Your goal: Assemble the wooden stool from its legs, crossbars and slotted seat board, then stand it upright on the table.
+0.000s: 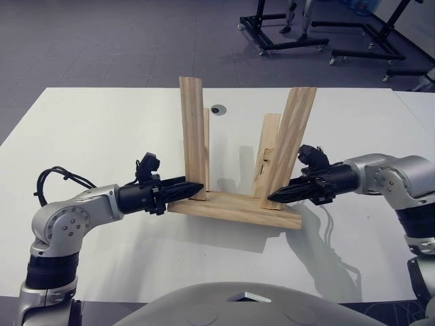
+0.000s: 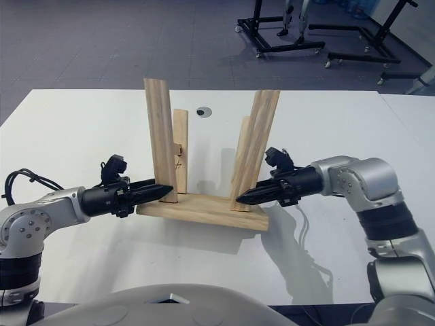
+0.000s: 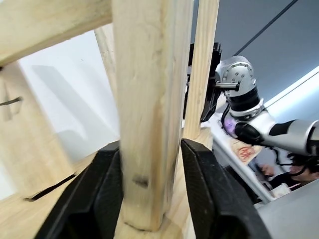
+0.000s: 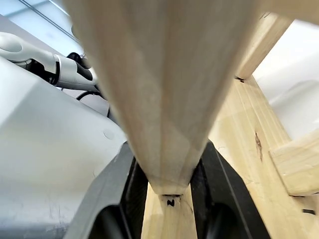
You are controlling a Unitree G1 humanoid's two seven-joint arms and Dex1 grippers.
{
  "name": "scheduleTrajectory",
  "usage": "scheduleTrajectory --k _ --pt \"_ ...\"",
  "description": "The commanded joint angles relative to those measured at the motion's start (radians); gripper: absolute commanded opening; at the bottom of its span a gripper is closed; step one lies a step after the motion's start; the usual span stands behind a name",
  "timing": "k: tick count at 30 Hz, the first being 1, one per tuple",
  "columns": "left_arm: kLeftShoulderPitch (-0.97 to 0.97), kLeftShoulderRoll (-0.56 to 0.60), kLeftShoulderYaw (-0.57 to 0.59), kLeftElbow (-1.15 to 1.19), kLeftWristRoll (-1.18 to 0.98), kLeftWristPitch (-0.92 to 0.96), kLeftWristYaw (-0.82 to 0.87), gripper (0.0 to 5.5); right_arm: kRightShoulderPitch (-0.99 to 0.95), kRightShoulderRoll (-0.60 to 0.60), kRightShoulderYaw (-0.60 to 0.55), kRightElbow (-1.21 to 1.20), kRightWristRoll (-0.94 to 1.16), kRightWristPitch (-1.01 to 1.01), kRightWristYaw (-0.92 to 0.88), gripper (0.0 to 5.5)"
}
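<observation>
Seat board (image 1: 234, 209) is held up above mid-tabletop (image 1: 102, 129), left claw (image 1: 194, 188) clenched on its upstanding near-left leg (image 1: 192, 136), right claw (image 1: 277, 195) clamping the near-right leg (image 1: 292, 142): mostly built, I'd say, flipping upright not yet done.

pale wooden stool (image 1: 234, 204) is held upside down above mid-table, seat board flat, four legs pointing up.

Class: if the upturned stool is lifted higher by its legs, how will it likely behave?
Likely stiff: the left leg, right leg and seat board are thick wood. The right leg leans, so its joint may be loose and pull out. Pushed high, it could tip.
</observation>
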Motion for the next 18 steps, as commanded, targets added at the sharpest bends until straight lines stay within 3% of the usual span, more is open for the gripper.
scheduleTrajectory --k 1,3,7,15,18 --pt "-0.005 -0.035 -0.028 0.029 -0.040 0.012 -0.006 2.49 -0.060 0.051 0.036 0.071 0.009 0.068 -0.029 1.02" --pt "0.004 -0.046 -0.049 0.039 -0.022 -0.003 -0.008 2.90 -0.108 0.076 0.040 0.145 -0.014 0.075 -0.049 1.02" --pt "-0.046 -0.082 0.005 0.102 -0.068 -0.019 0.018 3.57 -0.162 0.085 0.048 0.235 -0.048 0.064 -0.051 2.02" --pt "-0.114 -0.007 0.131 0.216 -0.251 0.063 0.002 4.89 -0.147 0.082 0.015 0.246 -0.029 0.079 -0.054 3.56" --pt "-0.099 0.025 0.151 0.253 -0.234 0.053 -0.013 5.24 -0.206 0.110 -0.025 0.338 -0.048 0.046 -0.081 3.59"
